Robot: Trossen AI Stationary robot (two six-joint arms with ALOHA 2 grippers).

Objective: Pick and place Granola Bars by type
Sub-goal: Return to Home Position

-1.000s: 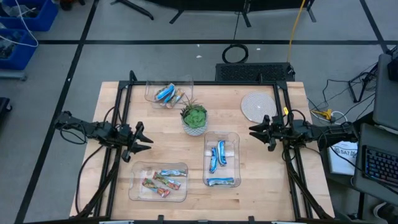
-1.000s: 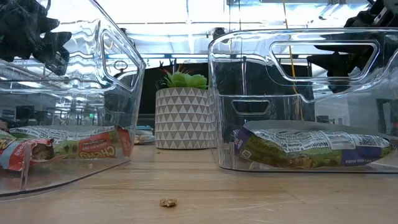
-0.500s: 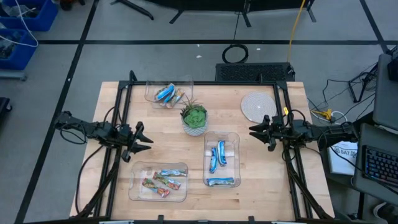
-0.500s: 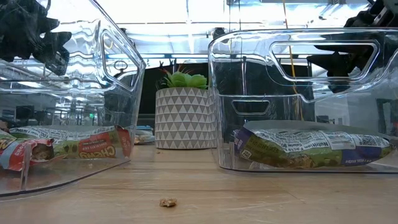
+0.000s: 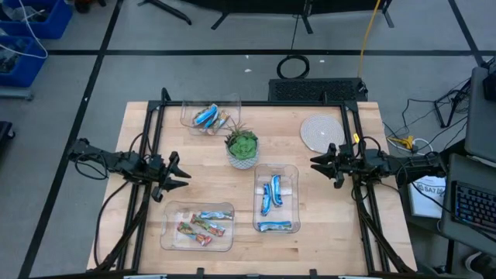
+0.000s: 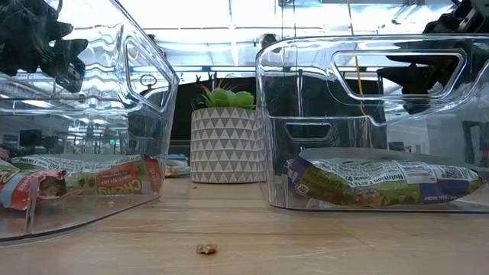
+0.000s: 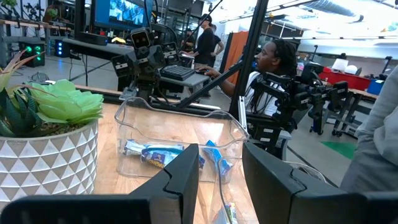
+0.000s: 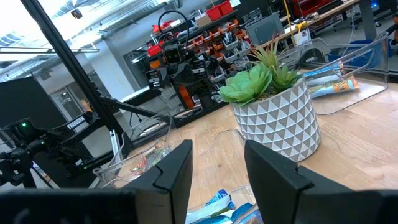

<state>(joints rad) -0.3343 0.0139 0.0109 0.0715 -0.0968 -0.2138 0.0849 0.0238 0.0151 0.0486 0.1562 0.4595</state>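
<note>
Blue-wrapped granola bars (image 5: 271, 195) lie in the clear bin near the table's middle. Multicoloured bars (image 5: 200, 226) lie in the near-left bin, seen also in the low view as multicoloured bars (image 6: 114, 177). More bars, blue and mixed (image 5: 211, 118), lie in the far bin. My left gripper (image 5: 184, 177) hovers open over bare table, left of the plant and beyond the near-left bin. My right gripper (image 5: 314, 166) hovers open, right of the blue-bar bin. The left gripper (image 7: 221, 180) and the right gripper (image 8: 217, 171) each show a gap between the fingers in their own wrist views.
A potted green plant (image 5: 242, 147) in a white patterned pot stands mid-table between the bins. A round white coaster (image 5: 322, 132) lies at the far right. A small crumb (image 6: 205, 248) sits on the wood near the front edge. Bare wood lies between both grippers and the bins.
</note>
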